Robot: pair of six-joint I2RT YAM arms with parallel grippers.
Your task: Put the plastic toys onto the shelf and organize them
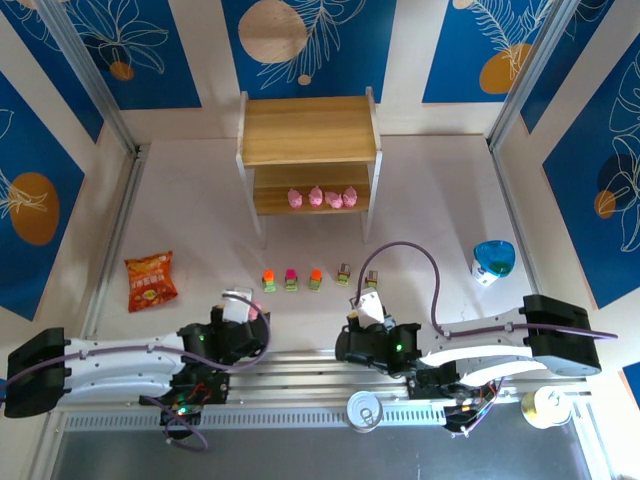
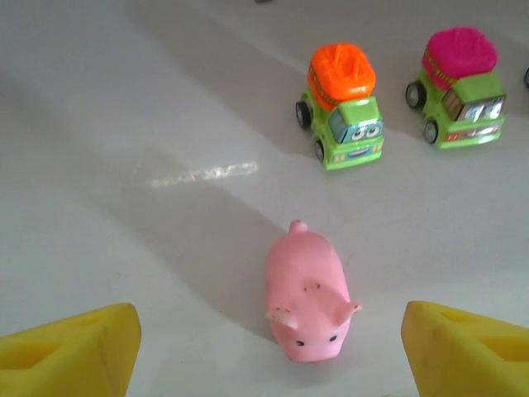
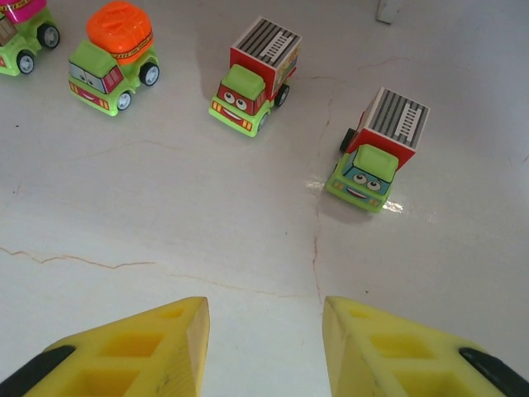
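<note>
Four small rounded pink plastic figures (image 1: 323, 198) stand in a row on the lower board of the two-tier light wooden shelf with white side frames (image 1: 308, 130). Its top board is bare.

The fifth pink pig figure (image 2: 307, 294) lies on the white bench (image 2: 124, 124), snout toward the camera. It sits between the spread yellow fingers (image 2: 70, 351) of the left gripper (image 2: 263, 347), and neither finger touches it.

Just beyond the pig stand an orange-topped green toy car (image 2: 343, 112) and a magenta-topped green toy car (image 2: 461, 87). They belong to a row of five cars in front of the shelf. In the right wrist view, the row goes on with a second orange-topped green car (image 3: 111, 54) and two green cars with red, grey-striped box tops (image 3: 252, 78) (image 3: 376, 149).

The right gripper (image 3: 264, 331) hangs over bare bench near these cars, released, with nothing between its fingers.

By my count four of the ten toys are placed. The pig and all five cars are left, and the pig looks like the likely next pick.

A flat orange-red snack bag (image 1: 150, 280) and a blue bowl (image 1: 494, 260) sit off to either side.
</note>
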